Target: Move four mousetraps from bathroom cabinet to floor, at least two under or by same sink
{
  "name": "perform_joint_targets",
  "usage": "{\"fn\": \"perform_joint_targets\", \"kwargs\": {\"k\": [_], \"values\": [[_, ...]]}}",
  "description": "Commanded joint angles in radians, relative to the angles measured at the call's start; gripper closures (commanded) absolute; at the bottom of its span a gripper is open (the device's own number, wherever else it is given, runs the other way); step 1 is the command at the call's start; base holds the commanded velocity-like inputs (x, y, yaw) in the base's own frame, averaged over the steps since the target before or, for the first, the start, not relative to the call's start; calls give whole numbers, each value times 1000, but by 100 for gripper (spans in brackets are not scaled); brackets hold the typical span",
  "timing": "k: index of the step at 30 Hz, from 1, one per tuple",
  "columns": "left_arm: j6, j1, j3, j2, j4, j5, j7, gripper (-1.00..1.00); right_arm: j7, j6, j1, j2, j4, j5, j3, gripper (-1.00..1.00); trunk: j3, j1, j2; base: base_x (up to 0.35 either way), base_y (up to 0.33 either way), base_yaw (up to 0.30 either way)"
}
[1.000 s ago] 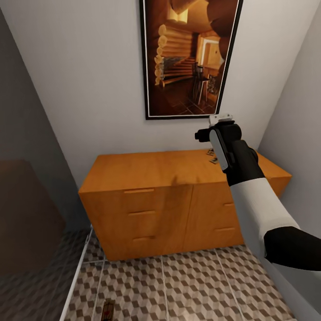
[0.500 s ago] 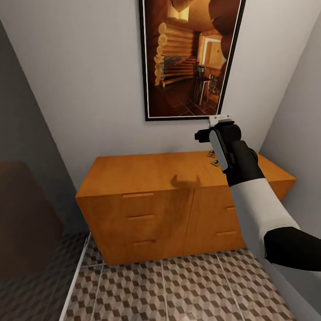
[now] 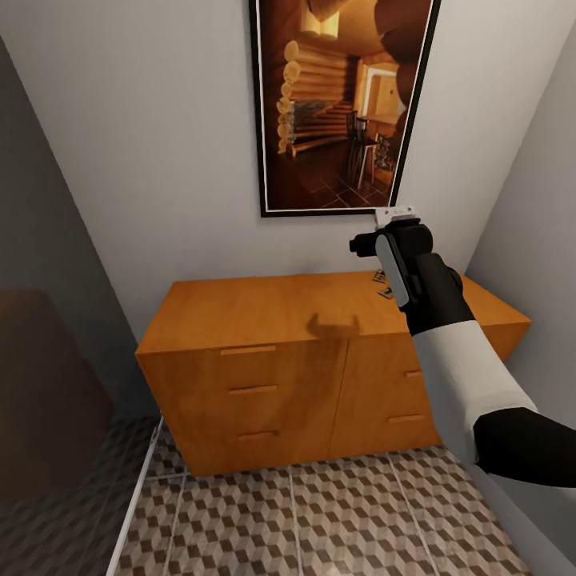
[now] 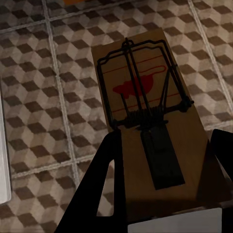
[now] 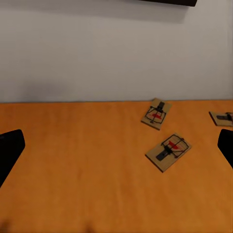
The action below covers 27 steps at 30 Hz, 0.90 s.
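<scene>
The orange-brown cabinet (image 3: 264, 352) stands against the wall on the bathroom floor (image 3: 336, 512). My right gripper (image 3: 396, 214) hovers open above its top's right part, fingers wide apart in the right wrist view (image 5: 116, 160). Three mousetraps lie ahead of it on the cabinet top (image 5: 73, 160): one near the wall (image 5: 156, 114), one closer (image 5: 168, 152), one cut by the frame edge (image 5: 221, 117). In the head view my arm partly hides them (image 3: 379, 276). My left gripper (image 4: 160, 194) is shut on a fourth mousetrap (image 4: 145, 111), held above the floor tiles (image 4: 48, 97). The bathroom sink is out of view.
A framed picture (image 3: 340, 104) hangs over the cabinet. A grey translucent panel (image 3: 48, 336) with a white floor rail (image 3: 140, 488) closes the left side, and a wall (image 3: 536, 240) runs close on the right. A white strip (image 4: 3, 145) edges the tiles below my left gripper.
The head view shifted slightly a second ago, and the mousetrap at its lower edge dropped out of frame. Since half a second ago nothing has moved.
</scene>
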Motion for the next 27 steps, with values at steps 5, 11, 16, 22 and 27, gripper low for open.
{"fn": "perform_joint_targets", "kwargs": {"k": [5,11,16,22,27], "values": [[-5,-1,-9,0,3,10,-2,100,-8,2,2,-3,0,-7,1,-100,-1,0,-1,0,0,0],[-5,-1,-9,0,3,10,-2,100,-7,1,4,-3,0,-7,1,-100,-1,0,-1,0,0,-16],[-4,-1,-9,0,3,10,-2,100,-5,0,7,-3,0,-6,1,-100,2,0,-1,0,0,-140],[-4,-1,-9,0,3,10,-2,100,-5,-1,10,-4,1,-6,1,-100,9,0,-1,0,0,-200],[-4,-1,-9,0,3,10,-2,100,-5,-2,12,-4,1,-5,1,-100,14,0,-1,0,0,-212]]}}
